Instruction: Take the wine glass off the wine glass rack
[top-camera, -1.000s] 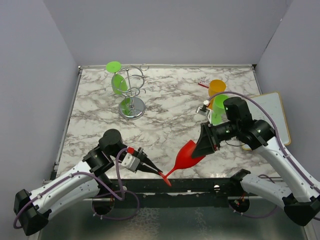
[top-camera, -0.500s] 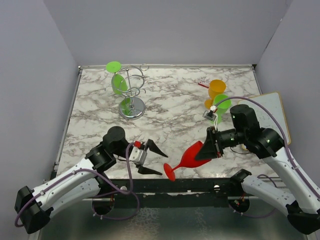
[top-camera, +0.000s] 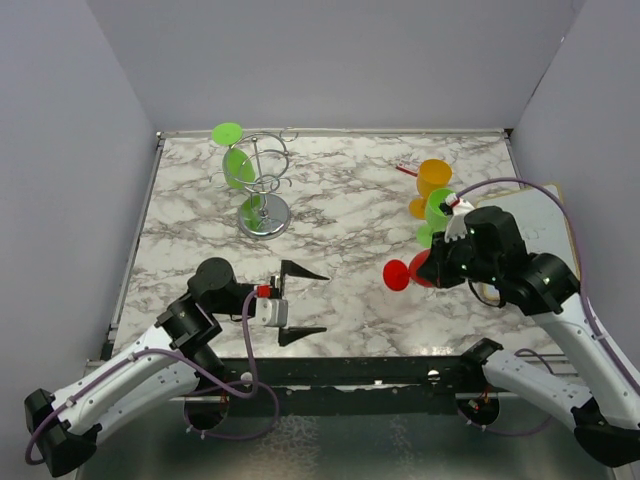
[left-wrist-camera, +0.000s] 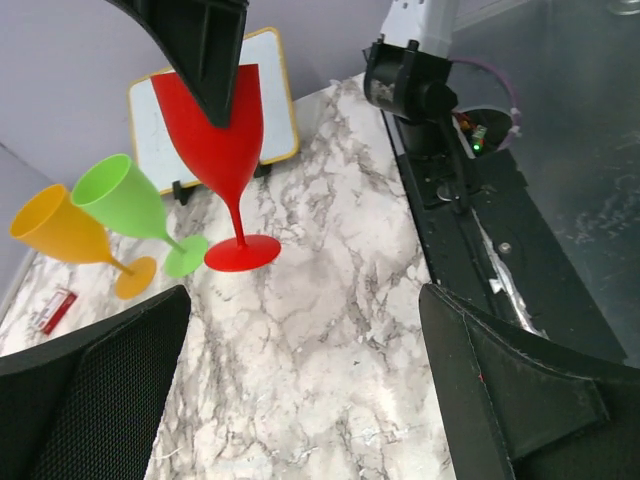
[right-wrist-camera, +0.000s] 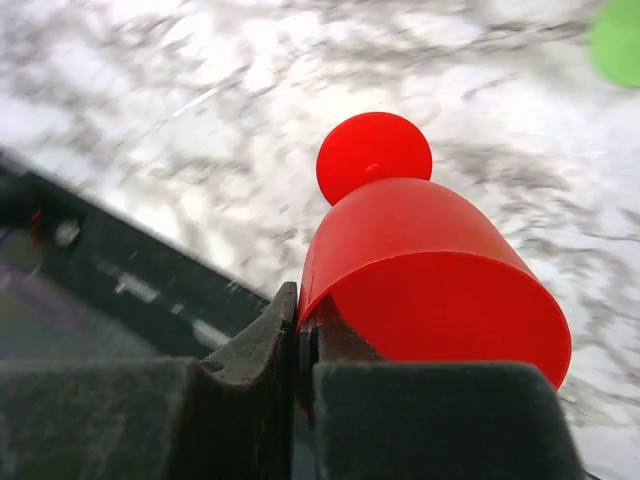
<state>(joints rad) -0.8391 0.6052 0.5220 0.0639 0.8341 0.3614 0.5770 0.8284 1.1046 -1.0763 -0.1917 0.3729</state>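
over the marble worktop (top-camera: 340, 215), well apart from the chrome wine glass rack (top-camera: 264, 192), the right claw (top-camera: 436, 268) is clamping the red wine glass (left-wrist-camera: 222, 140) by its bowl and now holding it at a slant, no longer over the near edge as a second ago. the left claw (top-camera: 304, 303) is gaping empty, having let go of its foot. the handover is looking done, with the glass coming down beside the standing green glass (left-wrist-camera: 125, 200) and orange glass (left-wrist-camera: 60, 228); it is looking like smooth red plastic, thin-stemmed.

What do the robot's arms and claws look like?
The left arm and right arm have white shells with round black joints. A thin purple cable loops along each. The left claw and right claw each have two black wedge-shaped fingers.
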